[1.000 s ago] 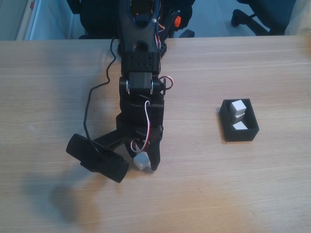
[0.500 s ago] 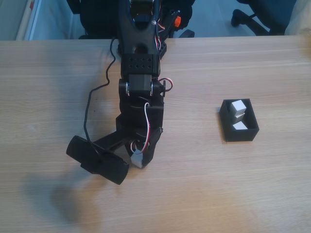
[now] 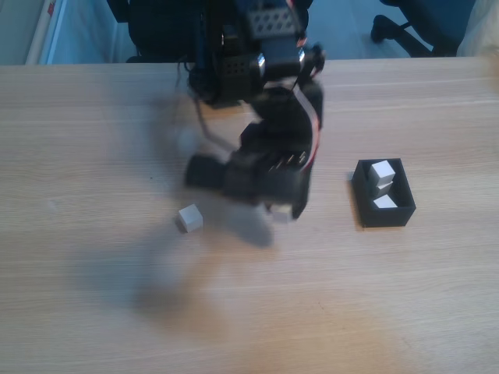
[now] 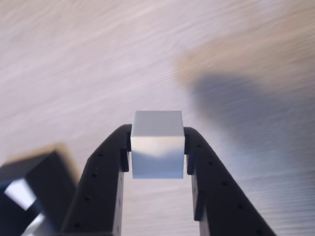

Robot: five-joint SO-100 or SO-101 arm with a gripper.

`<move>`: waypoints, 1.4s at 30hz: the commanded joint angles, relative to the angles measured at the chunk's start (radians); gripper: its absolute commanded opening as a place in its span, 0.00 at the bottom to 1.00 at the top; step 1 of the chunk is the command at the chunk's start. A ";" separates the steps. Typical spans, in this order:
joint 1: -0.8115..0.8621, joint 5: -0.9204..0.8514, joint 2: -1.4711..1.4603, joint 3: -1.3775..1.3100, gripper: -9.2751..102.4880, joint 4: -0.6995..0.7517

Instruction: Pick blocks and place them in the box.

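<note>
You have five white blocks to count. Three blocks (image 3: pixel 382 173) (image 3: pixel 384 202) sit inside the box at the right of the fixed view. One block (image 3: pixel 189 218) lies on the table left of centre. One block (image 4: pixel 157 144) is pinched between the fingers at the centre of the wrist view. There is one black box (image 3: pixel 366 210) and one gripper (image 4: pixel 157 152).

A block (image 4: pixel 157 147) sits clamped between my gripper's (image 3: pixel 281 212) fingers. In the fixed view another block (image 3: pixel 189 218) lies on the table (image 3: pixel 93 125) to the left; the box (image 3: pixel 383 214), holding three blocks (image 3: pixel 382 173), stands right.
</note>
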 commanded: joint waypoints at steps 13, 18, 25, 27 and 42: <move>-0.426 -0.046 0.440 0.380 0.10 -0.133; -0.445 -0.057 0.359 0.337 0.12 -0.173; -0.448 -0.067 0.202 0.189 0.13 -0.186; -0.451 -0.066 0.158 0.138 0.13 -0.186; -0.495 -0.029 -0.012 -0.041 0.18 -0.176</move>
